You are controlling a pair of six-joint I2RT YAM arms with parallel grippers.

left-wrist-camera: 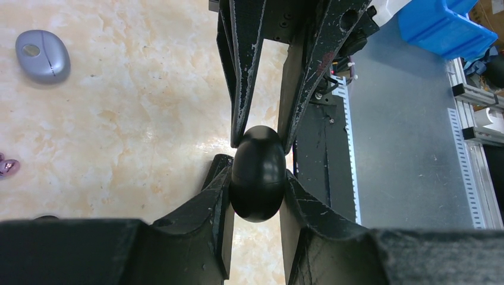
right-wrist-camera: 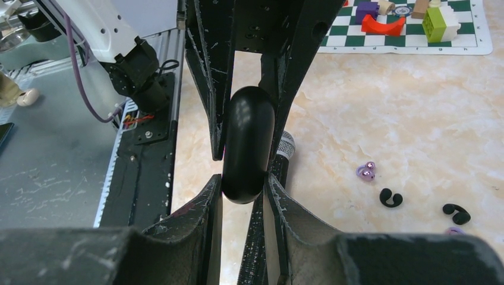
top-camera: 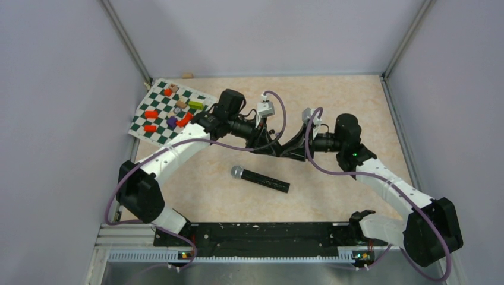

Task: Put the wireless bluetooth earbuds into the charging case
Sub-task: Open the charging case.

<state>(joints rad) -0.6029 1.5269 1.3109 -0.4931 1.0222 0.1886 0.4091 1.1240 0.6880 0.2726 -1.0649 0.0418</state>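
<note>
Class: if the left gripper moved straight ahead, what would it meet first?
The left gripper clamps the black charging case; pushing on, it would most likely run into the right gripper, which grips the same case head-on from the opposite side.

A black handheld microphone with a silver mesh head [top-camera: 260, 179] lies on its side mid-way across the beige marbled surface [top-camera: 339, 98]. At the far left corner, a green-and-white chequered mat [top-camera: 159, 96] carries scattered toy blocks, among them a red arch [right-wrist-camera: 383, 24], a lime-green brick [right-wrist-camera: 435, 18] and a purple piece [right-wrist-camera: 367, 9].
</note>
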